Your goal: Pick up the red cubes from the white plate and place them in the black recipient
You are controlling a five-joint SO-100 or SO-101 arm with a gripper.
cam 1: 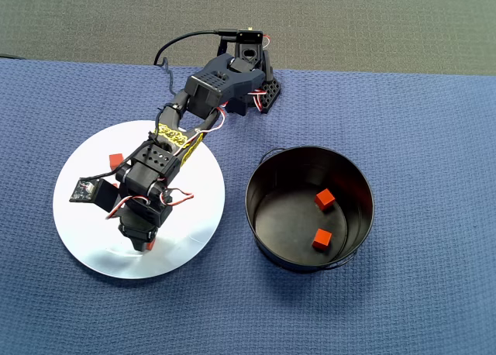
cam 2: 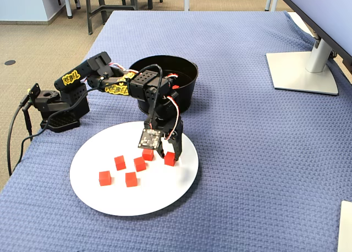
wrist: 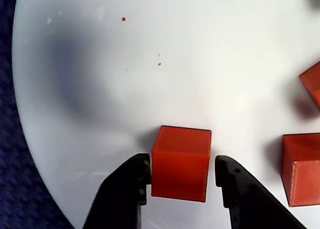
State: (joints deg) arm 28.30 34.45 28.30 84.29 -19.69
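Several red cubes lie on the white plate (cam 2: 99, 202). My gripper (wrist: 181, 168) is low over the plate and nearly closed, its jaws straddling one red cube (wrist: 180, 154). The left finger (wrist: 131, 181) touches the cube's side, while a narrow gap separates the right finger (wrist: 231, 181) from it. In the fixed view this cube (cam 2: 169, 159) sits under the gripper (cam 2: 166, 153) at the plate's right side. In the overhead view the arm hides most cubes; one cube (cam 1: 116, 160) shows beside it. The black recipient (cam 1: 263, 215) stands right of the plate (cam 1: 85, 250) with two red cubes (cam 1: 325, 199) inside.
A blue woven cloth (cam 2: 247, 153) covers the table. A monitor's grey stand (cam 2: 302, 70) sits at the far right in the fixed view. The arm's base (cam 2: 55, 111) and its cable (cam 2: 14, 136) are at the left edge. Five more cubes (wrist: 302, 169) lie left of the gripper.
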